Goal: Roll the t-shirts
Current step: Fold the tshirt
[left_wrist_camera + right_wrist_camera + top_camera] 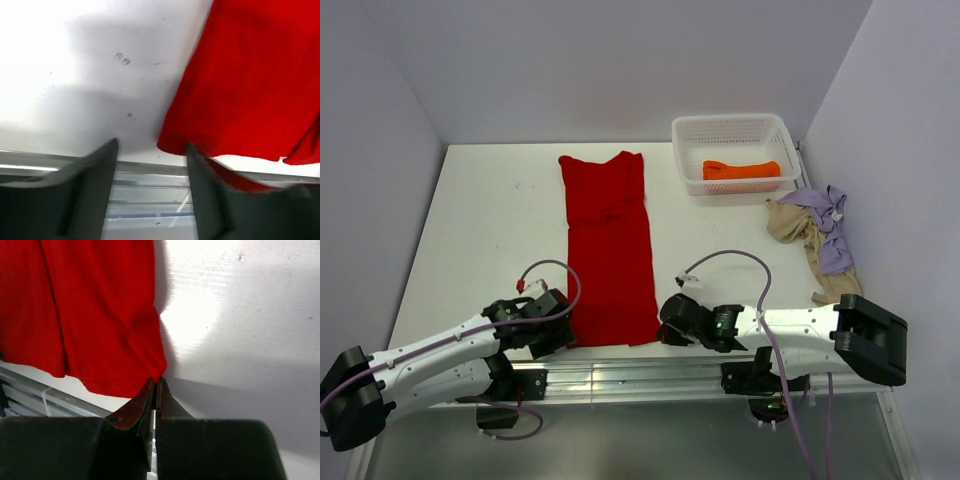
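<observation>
The white surface (500, 220) carries a red shirt (610, 250) spread flat as a long strip at the middle, its collar end far from the arms and its hem at the near edge. The left gripper (563, 322) sits low at the hem's left corner. In the wrist view the left gripper (151, 147) is released, its fingers spread wide. The red shirt (250, 85) ends just past the gap between them, and a strip of red shows along the upper edge of the right-hand finger. The right gripper (665, 325) sits at the hem's right corner. Close up, the right gripper (156, 385) is clenched to a thin slit, its tips touching the corner of the red shirt (95, 315). Whether any cloth is nipped between them cannot be made out. At the far right stands a white mesh basket (692, 150) holding a rolled orange shirt (740, 170). Just beside the basket, nearer the arms, a lilac shirt (830, 235) lies crumpled over a beige shirt (790, 222) in one heap, well apart from both grippers.
</observation>
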You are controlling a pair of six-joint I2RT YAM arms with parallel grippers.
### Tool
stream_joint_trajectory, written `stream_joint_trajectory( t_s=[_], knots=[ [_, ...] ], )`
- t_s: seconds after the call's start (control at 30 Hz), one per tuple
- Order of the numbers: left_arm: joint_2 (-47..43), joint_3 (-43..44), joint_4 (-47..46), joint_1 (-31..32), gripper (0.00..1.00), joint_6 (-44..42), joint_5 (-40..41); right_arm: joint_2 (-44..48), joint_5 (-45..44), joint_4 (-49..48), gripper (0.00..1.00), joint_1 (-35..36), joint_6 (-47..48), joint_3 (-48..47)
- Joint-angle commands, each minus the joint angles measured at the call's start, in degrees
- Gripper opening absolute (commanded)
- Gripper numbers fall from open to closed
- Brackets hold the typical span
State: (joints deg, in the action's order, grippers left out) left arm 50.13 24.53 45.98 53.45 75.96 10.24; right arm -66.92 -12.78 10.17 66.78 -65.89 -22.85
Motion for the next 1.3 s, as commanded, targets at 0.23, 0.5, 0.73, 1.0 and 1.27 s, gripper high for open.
stream_joint_trajectory(
  t_s=[0.23,0.5,0.73,1.0,1.27],
  knots=[
    [5.0,-1.7,-7.3,0.5,0.5,-1.7,-0.3,0.2,0.1,2.0,0.0,-1.0,2.4,-0.2],
    [10.8,-2.6,-12.2,0.4,0.19,-2.8,-1.4,-0.2,0.6,1.7,0.0,-1.0,2.9,-0.5],
    [9.7,-1.6,-9.7,0.5,0.0,-3.3,-2.2,0.8,-0.2,4.1,0.0,-1.0,3.4,-1.5],
    [7.0,2.8,-4.7,0.5,0.0,-3.7,-2.9,3.8,-1.9,10.3,0.0,-0.9,6.5,-6.8],
    [11.5,5.1,-3.4,0.5,0.34,-5.1,-4.5,3.5,-0.9,11.2,0.0,-1.0,8.4,-8.6]
  ],
)
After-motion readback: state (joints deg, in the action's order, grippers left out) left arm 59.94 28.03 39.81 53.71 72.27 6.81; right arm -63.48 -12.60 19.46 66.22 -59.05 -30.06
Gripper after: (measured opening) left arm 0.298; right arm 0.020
